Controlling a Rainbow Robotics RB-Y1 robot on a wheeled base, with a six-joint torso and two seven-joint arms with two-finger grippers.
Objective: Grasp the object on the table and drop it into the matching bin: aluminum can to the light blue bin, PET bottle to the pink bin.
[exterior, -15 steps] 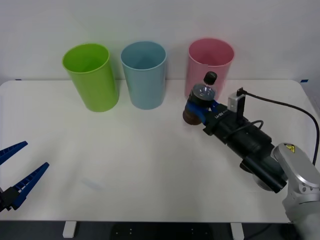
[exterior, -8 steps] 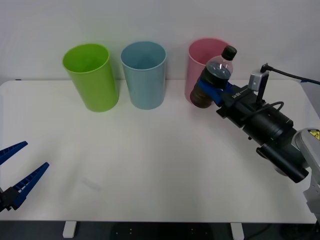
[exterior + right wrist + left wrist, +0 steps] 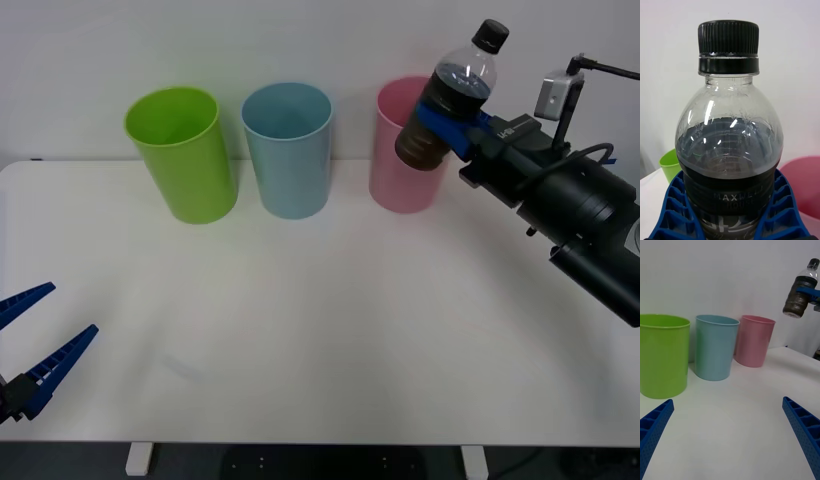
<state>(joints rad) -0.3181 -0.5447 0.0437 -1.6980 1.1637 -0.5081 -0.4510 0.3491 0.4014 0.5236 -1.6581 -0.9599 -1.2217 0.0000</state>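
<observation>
Overhead, the right gripper [image 3: 447,127] clamped the PET bottle [image 3: 447,98], half full of dark liquid, above the pink bin [image 3: 405,160]; the left gripper [image 3: 35,345] rested spread apart.

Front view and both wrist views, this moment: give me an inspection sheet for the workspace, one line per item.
Surface: the table is white and flat, with the bins along its far edge.
Job's things: the PET bottle is held in the air, tilted, above and beside the rim of the pink bin; the light blue bin stands upright.
Clutter: a lime green bin stands beside the light blue one.
Grippers: the right gripper is shut on the bottle's label band; the left gripper is open, well above the table at the left edge.
Cables: a black cable runs from the right wrist camera.
Surroundings: plain white wall.
</observation>
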